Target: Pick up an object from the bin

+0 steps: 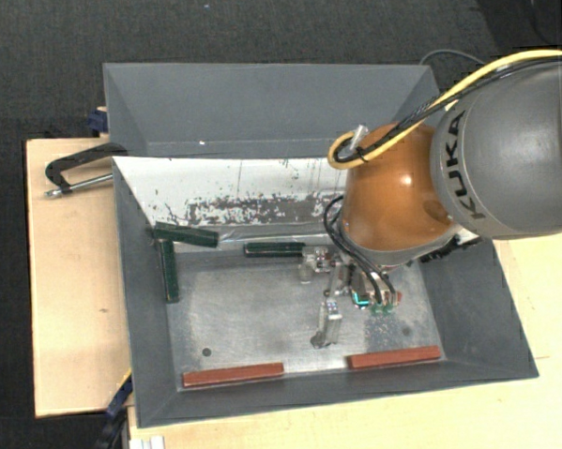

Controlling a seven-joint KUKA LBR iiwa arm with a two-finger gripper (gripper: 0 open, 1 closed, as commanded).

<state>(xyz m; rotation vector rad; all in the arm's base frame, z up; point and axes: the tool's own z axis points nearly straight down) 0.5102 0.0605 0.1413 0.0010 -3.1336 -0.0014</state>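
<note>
The pincer (pixel 326 324) hangs low in the bin (pixel 256 98), just over the bare grey floor. I see nothing in it, and I cannot tell if it is open or closed. The round orange cover (pixel 392 199) on the arm sits above and behind it.

I think the step in hand is the reach. The arm is down in the bin, but no thing is picked up yet.

The thing nearest the pincer is a flat red-brown bar (pixel 393 357). It lies near the pincer, toward the front wall and toward the side the arm comes from. A second red-brown bar (pixel 232 372) lies by the same wall, on the other side of the pincer and farther off. A dark green bar (pixel 273 250) lies behind the pincer, near the back wall. Two more green bars (pixel 170 267) make a corner shape, well apart from the pincer, on the side away from the arm.

Next, I think the pincer must move right over one bar, turn to go across its thin side, go down and squeeze. The red-brown bars lie close to the wall, so there may be little room there
</note>
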